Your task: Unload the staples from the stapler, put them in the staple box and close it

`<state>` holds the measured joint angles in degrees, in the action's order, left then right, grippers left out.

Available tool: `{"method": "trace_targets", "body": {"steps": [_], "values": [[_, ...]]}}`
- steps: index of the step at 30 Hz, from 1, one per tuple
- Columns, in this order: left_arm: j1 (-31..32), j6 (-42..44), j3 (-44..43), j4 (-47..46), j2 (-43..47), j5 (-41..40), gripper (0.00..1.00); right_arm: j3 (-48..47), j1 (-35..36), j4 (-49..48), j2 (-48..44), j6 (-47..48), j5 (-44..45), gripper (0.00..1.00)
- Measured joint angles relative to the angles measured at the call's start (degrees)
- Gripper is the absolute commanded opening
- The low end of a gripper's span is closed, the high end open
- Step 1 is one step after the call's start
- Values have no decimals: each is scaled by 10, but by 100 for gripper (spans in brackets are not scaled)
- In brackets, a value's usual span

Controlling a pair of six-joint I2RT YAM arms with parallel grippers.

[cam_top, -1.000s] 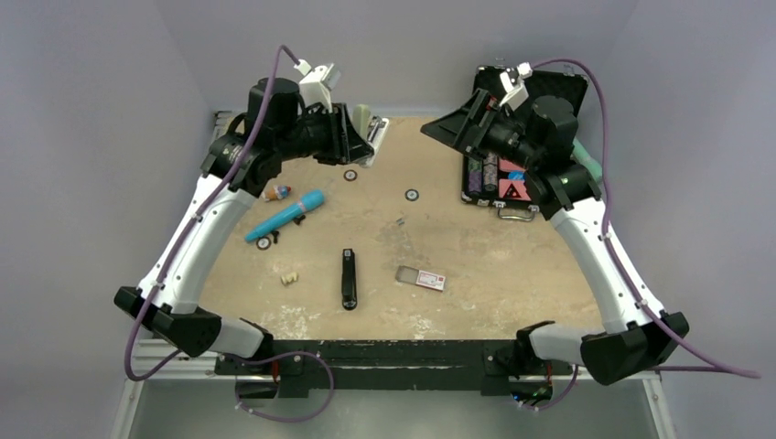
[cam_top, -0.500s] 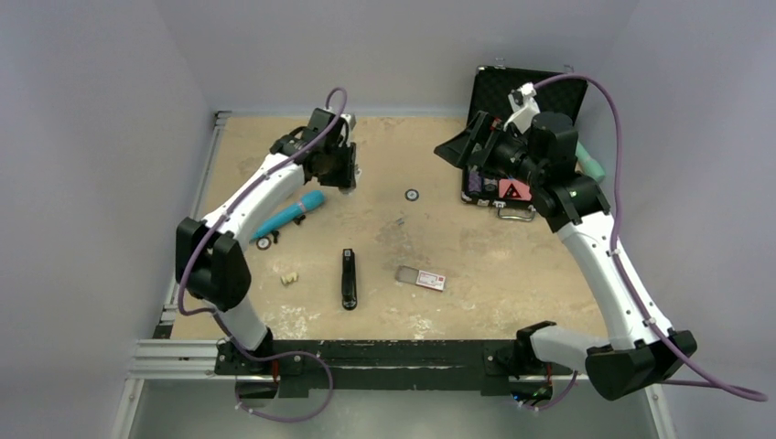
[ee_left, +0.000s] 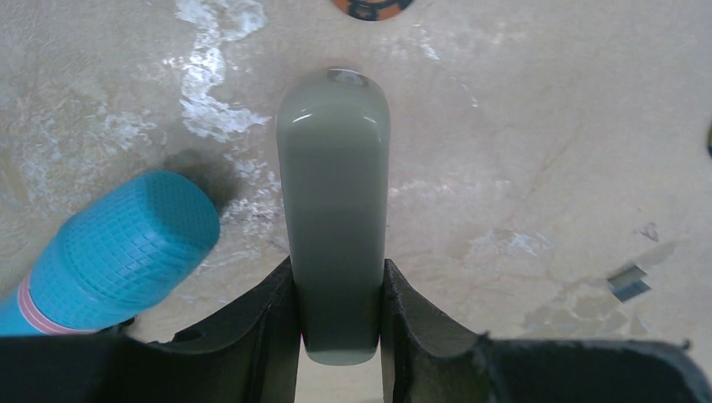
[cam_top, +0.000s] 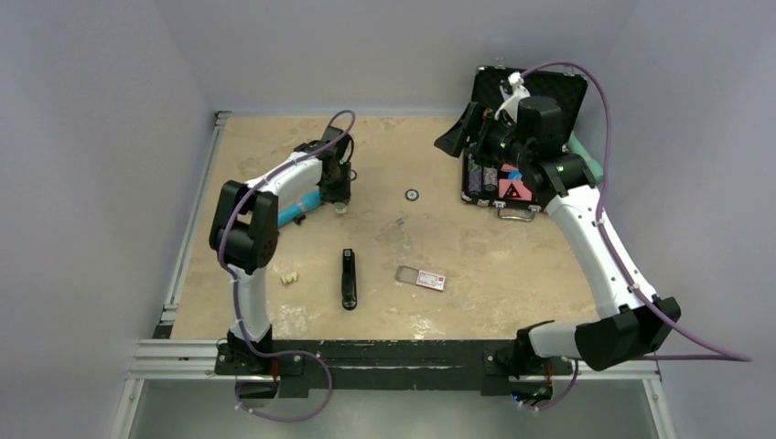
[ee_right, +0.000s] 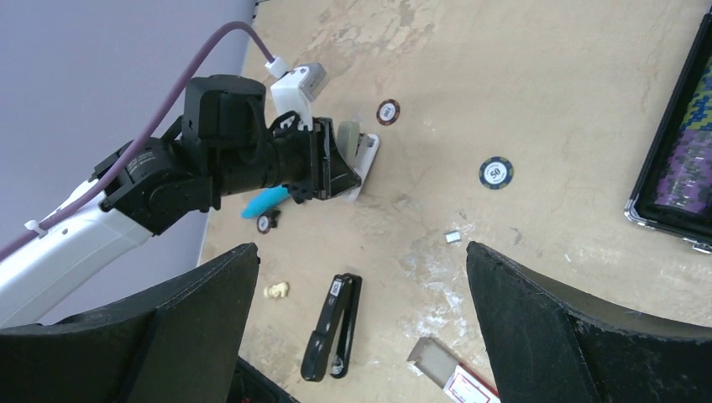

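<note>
Teal ribbed cylinder (ee_left: pixel 126 243), poker chip (cam_top: pixel 412 194), open black case (cam_top: pixel 490 85)

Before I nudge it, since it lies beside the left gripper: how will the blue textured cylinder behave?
The blue cylinder, round and lying on its side, probably rolls sideways. Its gridded skin likely resists slipping. It looks straight, so probably rigid.

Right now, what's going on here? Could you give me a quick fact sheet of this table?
Left pincer: closed on a grey-green bar
Right pincer: wide open, empty, raised near the open black case
Black stapler: lying mid-table, untouched
Teal cylinder: lying beside the left pincer
Other items: poker chip, small flat packet
</note>
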<state>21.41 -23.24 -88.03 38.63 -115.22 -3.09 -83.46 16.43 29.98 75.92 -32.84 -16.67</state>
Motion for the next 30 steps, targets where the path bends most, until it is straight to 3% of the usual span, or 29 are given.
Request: {"method": "trace_targets", "body": {"steps": [3, 5, 8, 11, 19, 30], "values": [[-11, -3, 5, -7, -11, -5, 1, -7, -1, 6, 2, 10, 7, 99], [-14, -3, 5, -8, -18, -6, 19, -12, -3, 8, 2, 11, 7, 99], [-14, -2, 5, -8, -23, -6, 65, -15, -5, 9, 2, 12, 7, 99], [-14, 1, 5, -9, -23, 0, 86, -15, -7, 9, 2, 10, 7, 99], [-14, 3, 8, -3, -7, 21, 91, 8, -7, -7, 0, -6, 0, 98], [-10, -14, 73, 26, 169, 28, 91, 85, -7, -32, -59, -37, -8, 98]]}}
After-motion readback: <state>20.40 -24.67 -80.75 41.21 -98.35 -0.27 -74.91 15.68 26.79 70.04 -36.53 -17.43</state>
